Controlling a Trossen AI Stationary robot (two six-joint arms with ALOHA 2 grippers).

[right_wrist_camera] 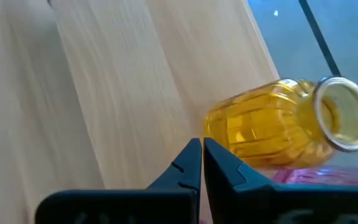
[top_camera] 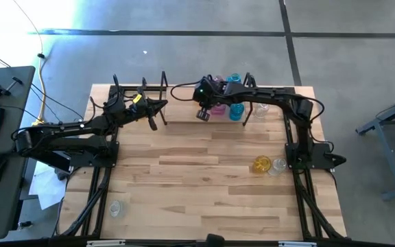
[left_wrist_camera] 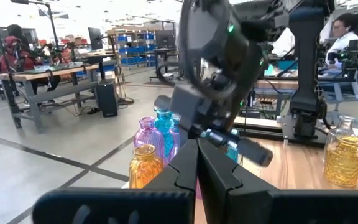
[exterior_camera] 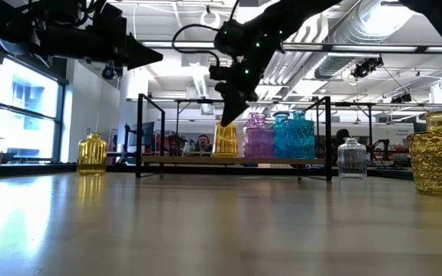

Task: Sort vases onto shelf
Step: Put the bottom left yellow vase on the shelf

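The worktop (top_camera: 204, 171) was viewed from directly overhead, and level from its surface toward the shelf (exterior_camera: 236, 161). Each wrist camera looked closely past its own claw. The shelf's vases (exterior_camera: 271, 136) were shared by all views.

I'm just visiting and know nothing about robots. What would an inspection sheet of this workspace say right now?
Surface: light wooden table.
Job's things: shelf at the far edge holds an amber vase, two pink vases and blue vases; other amber vases and clear vases stand on the table.
Clutter: nothing seen.
Grippers: right tool shut, empty, beside the shelved amber vase; left tool shut, empty, raised.
Cables: yellow cable on the floor.
Surroundings: workshop with benches; people seated behind.
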